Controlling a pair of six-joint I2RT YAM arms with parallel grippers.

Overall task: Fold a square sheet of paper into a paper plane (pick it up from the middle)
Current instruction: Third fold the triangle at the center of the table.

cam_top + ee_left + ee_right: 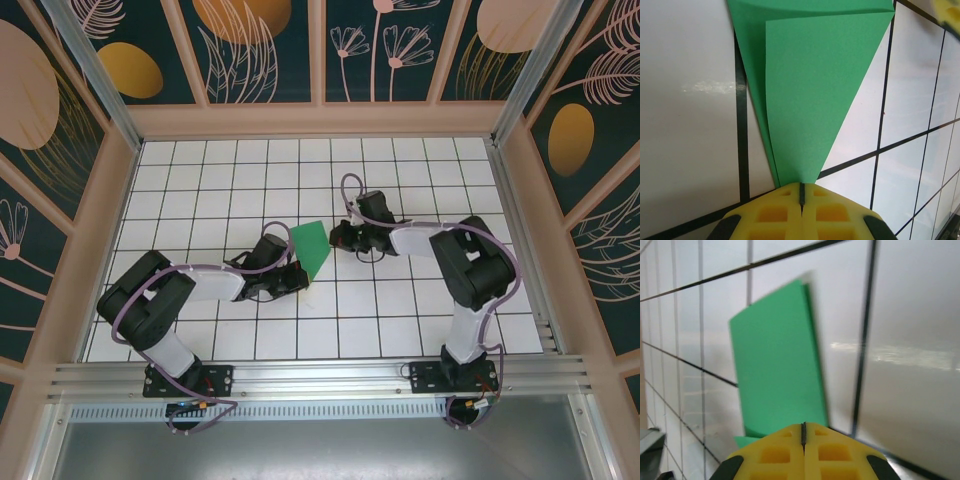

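The green sheet of paper [312, 245], folded to a tapering shape with a flap across its face, lies at the middle of the white gridded worktop [200, 180], well clear of every edge. The left gripper [801, 187] is clenched, its yellow fingertips meeting over the paper's [815, 90] narrow tip; whether they press on it I cannot tell. The right gripper [803, 426] is clenched too, most likely pinching the paper's [777, 370] opposite side.
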